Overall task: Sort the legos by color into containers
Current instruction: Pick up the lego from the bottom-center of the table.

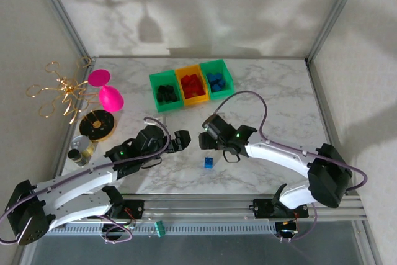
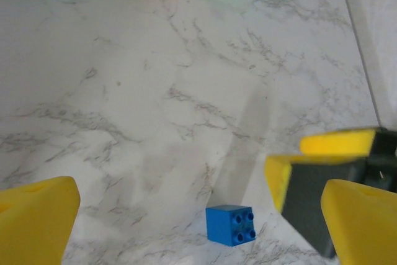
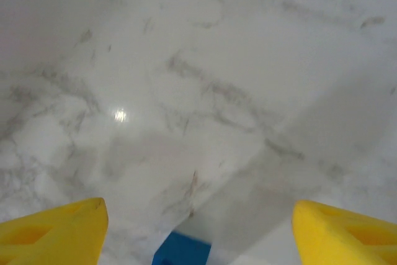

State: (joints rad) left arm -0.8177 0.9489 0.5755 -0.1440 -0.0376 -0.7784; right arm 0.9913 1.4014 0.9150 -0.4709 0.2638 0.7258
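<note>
A: One blue brick (image 1: 209, 162) lies loose on the marble table (image 1: 273, 97), toward the near edge, well apart from the bins (image 1: 188, 68). Studs up. The left wrist view shows four studs, so it's squarish with no real long axis to line up on.

B: Which arm is closer?

A: The right gripper (image 1: 204, 141). The brick sits near its tips, on the side toward the arm bases. The left gripper (image 1: 182, 140) is near too, but the brick is off to its right.

B: Claw state?

A: Both are spread wide, holding nothing and touching nothing. In the right wrist view the yellow fingers (image 3: 53, 228) sit in the bottom corners, with the brick cut off by the bottom edge between them, a bit left of centre. It's probably behind the tips rather than between the pads, but it's too clipped to be sure.

B: Left wrist view?

A: The brick is low in frame, between that claw's spread fingers. Other yellow tips, likely the right claw's, come in from the right.

B: Where does the brick go?

A: My call is the right green bin (image 1: 227, 76), which holds the blue legos (image 1: 215, 80). The orange bin (image 1: 196, 99) has the red legos (image 1: 191, 83) and the left green bin (image 1: 168, 107) has the black legos (image 1: 165, 93). This looks like the last loose one. The right arm needs to draw back over it, drop and close.
</note>
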